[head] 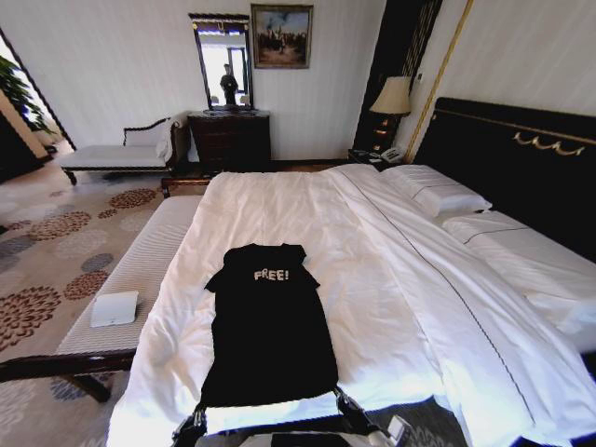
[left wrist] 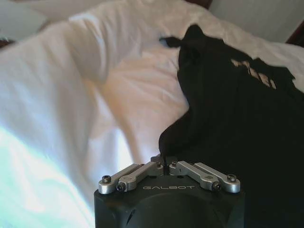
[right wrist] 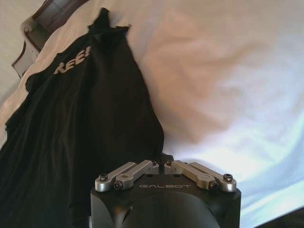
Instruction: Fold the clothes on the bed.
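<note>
Clothes [head: 270,331] here means one black T-shirt with white "FREE!" letters on the chest. You can see it lying flat on the white bed [head: 372,251], close to the foot edge, with its neck toward 12 o'clock and its hem toward 6 o'clock.

Some parts are hard for you to see. The bottom of the head view cuts off both arms, so you get just the dark tops of the grippers. In the left wrist view the letters on the shirt [left wrist: 237,123] are blurry. In the right wrist view the first letter on the shirt [right wrist: 80,123] is tucked into a fold, so it reads "REE!".

Your left gripper [head: 191,426] sits at the hem's corner at about 7 o'clock from the letters. Its wrist view shows the left gripper [left wrist: 164,160] low over the sheet with its fingers pressed together on the black cloth, pinching the shirt's edge.

Your right gripper [head: 352,407] sits at the other hem corner, at about 5 o'clock. Its wrist view shows the right gripper [right wrist: 161,161] with fingers pressed together too, pinching the shirt's edge.

A small white box [head: 114,308] rests on the striped bench [head: 140,270] at 9 o'clock from the shirt, well apart from it.
</note>
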Robot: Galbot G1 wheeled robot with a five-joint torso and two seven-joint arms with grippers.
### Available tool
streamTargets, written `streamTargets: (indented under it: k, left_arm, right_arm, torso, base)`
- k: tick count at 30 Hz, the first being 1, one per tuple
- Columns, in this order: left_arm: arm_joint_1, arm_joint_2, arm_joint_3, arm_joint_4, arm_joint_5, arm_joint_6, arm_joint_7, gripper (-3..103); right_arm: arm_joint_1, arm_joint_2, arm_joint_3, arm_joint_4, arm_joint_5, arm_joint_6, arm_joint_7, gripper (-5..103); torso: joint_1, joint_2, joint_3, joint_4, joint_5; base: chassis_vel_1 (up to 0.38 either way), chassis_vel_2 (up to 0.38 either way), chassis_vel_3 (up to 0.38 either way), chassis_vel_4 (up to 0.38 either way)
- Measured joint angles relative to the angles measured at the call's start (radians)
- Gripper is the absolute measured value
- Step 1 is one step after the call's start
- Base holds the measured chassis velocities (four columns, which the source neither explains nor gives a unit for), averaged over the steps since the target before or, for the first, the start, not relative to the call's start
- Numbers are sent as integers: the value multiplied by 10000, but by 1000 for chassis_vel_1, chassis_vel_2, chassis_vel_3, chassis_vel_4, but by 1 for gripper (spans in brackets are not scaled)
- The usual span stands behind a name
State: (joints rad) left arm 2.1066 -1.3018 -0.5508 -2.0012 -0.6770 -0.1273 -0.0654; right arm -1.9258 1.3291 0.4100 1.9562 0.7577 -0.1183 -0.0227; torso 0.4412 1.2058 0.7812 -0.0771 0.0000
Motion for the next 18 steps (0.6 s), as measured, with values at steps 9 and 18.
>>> streamTargets:
  k: [9, 18]
  left_arm:
    - [819, -454, -172, -668, 805, -909, -225, 0]
    - [1318, -292, -255, -688, 1314, -1545, -450, 0]
  right_arm:
    - [-844, 85, -276, 1356, -1486, -462, 568, 0]
    - [-1376, 182, -282, 2389, -2241, -1589, 1371, 0]
  torso:
    - [0, 2, 0, 0, 0]
    - [0, 2, -1, -1, -1]
  base:
    - [0, 0, 0, 0]
    - [0, 0, 0, 0]
